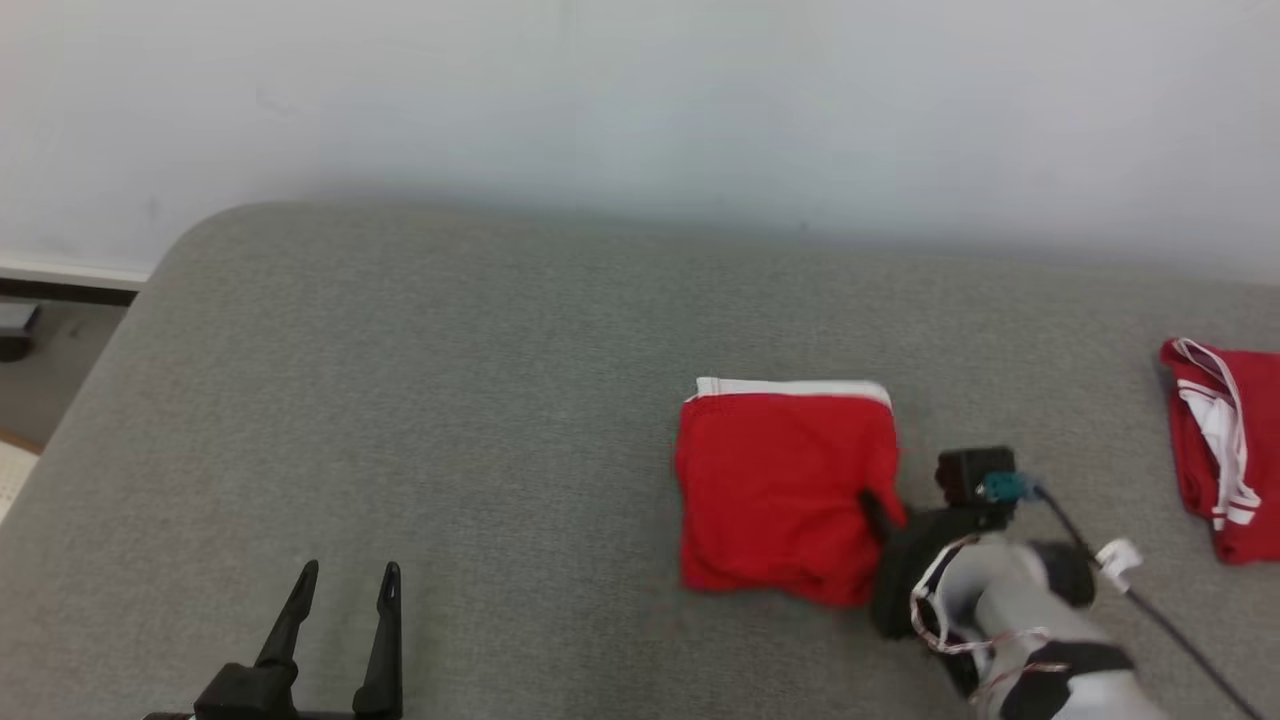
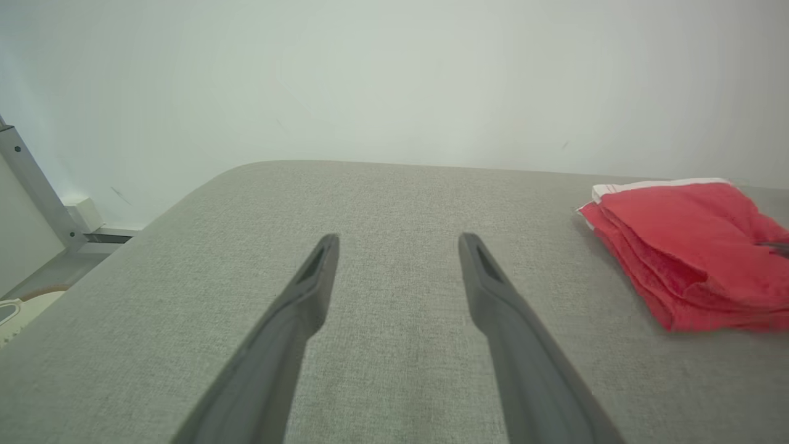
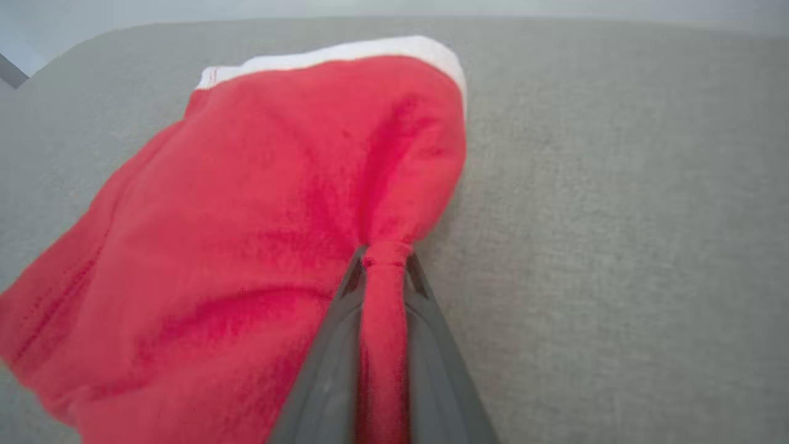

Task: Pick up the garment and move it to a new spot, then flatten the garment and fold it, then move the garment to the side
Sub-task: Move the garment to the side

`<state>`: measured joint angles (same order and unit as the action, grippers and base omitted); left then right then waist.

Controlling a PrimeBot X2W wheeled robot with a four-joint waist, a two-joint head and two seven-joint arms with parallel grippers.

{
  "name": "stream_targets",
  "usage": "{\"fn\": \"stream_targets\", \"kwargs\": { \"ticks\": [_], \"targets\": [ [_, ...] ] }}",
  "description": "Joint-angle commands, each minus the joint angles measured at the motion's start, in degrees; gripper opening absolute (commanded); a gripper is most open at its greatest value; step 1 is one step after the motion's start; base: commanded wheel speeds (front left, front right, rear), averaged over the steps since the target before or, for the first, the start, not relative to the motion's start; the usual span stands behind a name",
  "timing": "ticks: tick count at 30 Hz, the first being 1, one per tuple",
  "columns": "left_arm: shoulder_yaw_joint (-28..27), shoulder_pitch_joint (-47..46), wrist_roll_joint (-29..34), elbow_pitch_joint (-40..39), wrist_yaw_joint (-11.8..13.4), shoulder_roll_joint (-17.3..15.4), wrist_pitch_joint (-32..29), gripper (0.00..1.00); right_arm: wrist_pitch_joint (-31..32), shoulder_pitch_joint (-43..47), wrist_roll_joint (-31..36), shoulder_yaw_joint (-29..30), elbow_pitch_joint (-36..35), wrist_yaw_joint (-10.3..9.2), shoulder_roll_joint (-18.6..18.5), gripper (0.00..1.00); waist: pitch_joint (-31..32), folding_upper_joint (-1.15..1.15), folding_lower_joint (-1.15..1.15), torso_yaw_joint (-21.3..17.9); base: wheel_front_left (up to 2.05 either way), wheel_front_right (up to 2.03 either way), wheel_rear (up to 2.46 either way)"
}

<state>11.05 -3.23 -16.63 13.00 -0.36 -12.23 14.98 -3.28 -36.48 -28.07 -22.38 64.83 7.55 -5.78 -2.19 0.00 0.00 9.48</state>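
Note:
The garment [image 1: 775,490] is red with a white band, folded into a square on the grey cushion [image 1: 450,400]. My right gripper [image 1: 878,512] is at its right edge, shut on a pinched fold of the red cloth. In the right wrist view that fold sits squeezed between the two fingers of the right gripper [image 3: 383,256], and the garment [image 3: 246,216] spreads to the left. My left gripper [image 1: 347,575] stands open over bare cushion at the lower left. The left wrist view shows the left gripper [image 2: 399,242] with nothing between its fingers, and the garment [image 2: 690,246] far to the right.
A second red and white garment [image 1: 1220,440] lies at the cushion's right edge. A pale wall [image 1: 640,100] runs behind the cushion. Floor [image 1: 40,380] shows past the rounded left corner. A dark cable [image 1: 1150,600] trails from my right wrist.

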Motion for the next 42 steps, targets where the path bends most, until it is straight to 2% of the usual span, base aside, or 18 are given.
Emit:
{"fn": "stream_targets", "kwargs": {
  "ticks": [1,8,14,18,23,37,42],
  "targets": [
    [-0.22,0.92,0.36,-0.35,-0.07,0.20,0.19,1.00,-0.87,-1.58,0.46,-1.44,-0.87,-0.13,-2.52,0.00,-0.78,0.00,0.00,-2.49,0.00,0.00,0.00],
    [-1.38,-0.85,1.33,-2.36,-0.26,0.93,0.16,1.00,0.56,-7.56,0.34,-12.05,-5.93,-0.13,-12.77,0.00,-4.44,0.00,0.00,-8.49,0.00,0.00,0.00],
    [-2.21,-2.92,2.10,-3.91,-0.53,-0.32,0.16,1.00,4.32,-14.16,-1.45,-20.50,-9.69,-0.13,-20.99,0.00,-9.21,0.00,0.00,-12.63,0.00,0.00,0.00],
    [-2.85,-4.53,2.43,-4.52,-0.83,-1.56,0.16,1.00,6.74,-17.77,-3.84,-24.84,-11.04,-0.13,-26.76,0.00,-12.16,0.00,0.00,-14.06,0.00,0.00,0.00],
    [-3.19,-6.32,2.73,-6.06,-0.93,-3.11,-0.55,1.00,8.10,-22.15,-6.60,-27.51,-10.55,-0.14,-31.80,0.00,-16.10,0.00,0.00,-14.85,0.00,0.00,0.00],
    [-6.32,-4.99,2.23,-13.47,0.81,-7.52,-3.63,1.00,6.32,-32.18,-7.94,-28.79,-3.21,-0.14,-35.95,0.00,-22.32,0.00,0.00,-18.80,0.00,0.00,0.00],
    [-6.53,-4.47,2.23,-15.56,1.33,-8.05,-4.70,1.00,5.74,-34.46,-7.45,-30.47,-2.55,-0.14,-36.49,0.00,-23.71,0.00,0.00,-20.12,0.00,0.00,0.00]
  ]
}}
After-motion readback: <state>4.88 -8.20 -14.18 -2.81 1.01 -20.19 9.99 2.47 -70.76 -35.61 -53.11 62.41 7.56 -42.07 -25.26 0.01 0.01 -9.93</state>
